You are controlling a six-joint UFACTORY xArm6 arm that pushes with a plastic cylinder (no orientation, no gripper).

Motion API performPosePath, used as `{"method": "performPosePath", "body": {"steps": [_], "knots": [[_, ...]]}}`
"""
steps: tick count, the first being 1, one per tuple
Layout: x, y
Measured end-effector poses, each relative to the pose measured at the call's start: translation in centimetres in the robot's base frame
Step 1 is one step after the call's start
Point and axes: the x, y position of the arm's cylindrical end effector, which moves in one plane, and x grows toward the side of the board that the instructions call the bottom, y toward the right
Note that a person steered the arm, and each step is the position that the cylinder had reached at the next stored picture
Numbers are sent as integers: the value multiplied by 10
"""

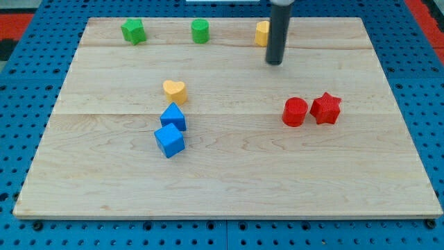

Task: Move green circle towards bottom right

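Observation:
The green circle (200, 30) stands near the view's top edge of the wooden board (229, 180), left of centre. My tip (275, 62) is at the end of the dark rod, to the right of and slightly below the green circle, well apart from it. A yellow block (261, 32) sits just left of the rod and is partly hidden by it, so its shape is unclear.
A green star-like block (133, 30) is at the top left. A yellow heart (174, 89) sits above two blue blocks (173, 117) (169, 140) at centre left. A red circle (295, 111) stands just left of a red star (326, 107) at the right.

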Motion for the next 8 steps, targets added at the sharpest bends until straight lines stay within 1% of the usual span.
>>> {"method": "performPosePath", "body": {"steps": [1,2,3,4,5,7,8], "knots": [[-42,22],[-86,32],[-98,-33],[-97,-109],[-97,-112],[-94,-143],[-67,-146]]}}
